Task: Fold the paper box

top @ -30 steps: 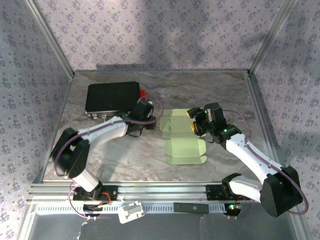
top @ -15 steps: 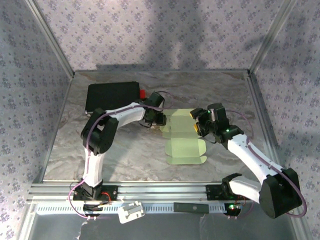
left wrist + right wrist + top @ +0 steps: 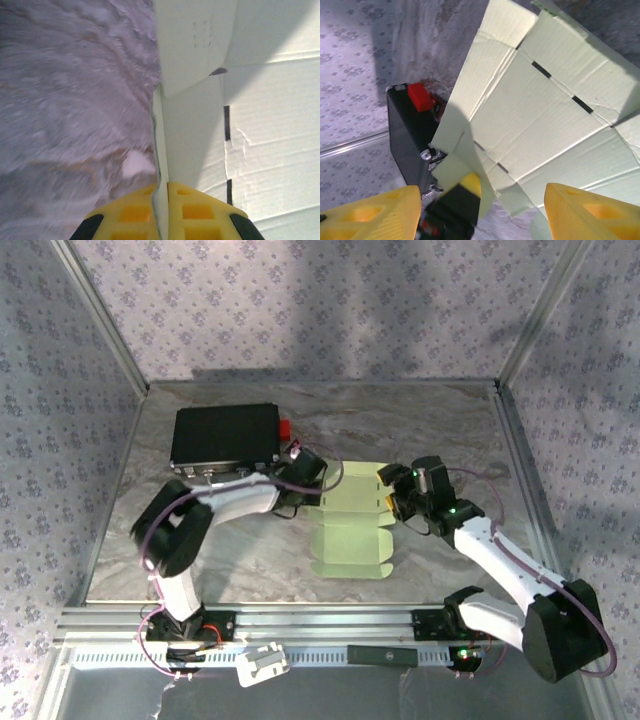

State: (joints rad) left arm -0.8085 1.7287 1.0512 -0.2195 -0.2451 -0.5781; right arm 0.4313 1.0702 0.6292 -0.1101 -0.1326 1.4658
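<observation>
Paper box (image 3: pixel 350 540) has slid left and nearer since half a second ago. It lies mid-table as a mostly flat, unfolded sheet. Left gripper (image 3: pixel 162 194) is pressed together on the sheet's left edge flap. Right gripper (image 3: pixel 388 490) is spread at the right edge, holding nothing. Step: first fold, barely begun. Next move probably calls for raising the pinched flap along its crease while the right steadies the sheet. Black case (image 3: pixel 225 435) sits beyond, far left.

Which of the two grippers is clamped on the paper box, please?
The left gripper: its yellow fingers are pinched shut on a flap at the left edge of the paper box, whereas the right gripper stands open beside the right edge.
</observation>
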